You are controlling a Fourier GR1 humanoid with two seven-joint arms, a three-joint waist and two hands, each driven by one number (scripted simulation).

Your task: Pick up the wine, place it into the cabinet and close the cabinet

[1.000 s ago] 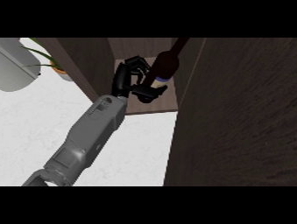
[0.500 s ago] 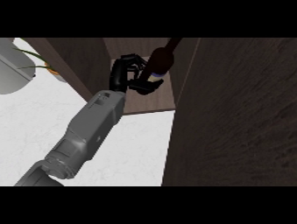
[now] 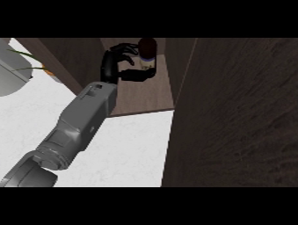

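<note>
Cabinet door (image 3: 248, 114): dark wood, open, fills everything right of the shelf, edge toward the camera. Cabinet (image 3: 141, 94) itself: open, wooden shelf floor lit brown, front edge of the shelf overhanging the counter. Dark side wall (image 3: 70, 57) of the cabinet just left of the shelf. Counter (image 3: 132, 149): white, speckled, below and left of the shelf.

Grey forearm (image 3: 80, 123): crosses the counter diagonally up to the shelf, elbow end well below and left of the shelf, wrist over the shelf's front left part.

White rounded object (image 3: 2, 72): far left of the shelf, beyond the side wall; cannot tell what. Thin green leaves (image 3: 24, 61) plus a small orange spot beside it, between that object and the side wall.

Hand (image 3: 122, 66): black, inside the cabinet, above the shelf floor at its back. Cannot tell for certain which hand; reads as the left from where the arm enters. Fingers opened out beside the wine bottle (image 3: 148, 52), thumb low, other fingers over the top.

Wine bottle: dark, light label band, inside the cabinet at the back of the shelf, right of the hand, out of its grip. Cannot tell whether the base touches the shelf floor.
</note>
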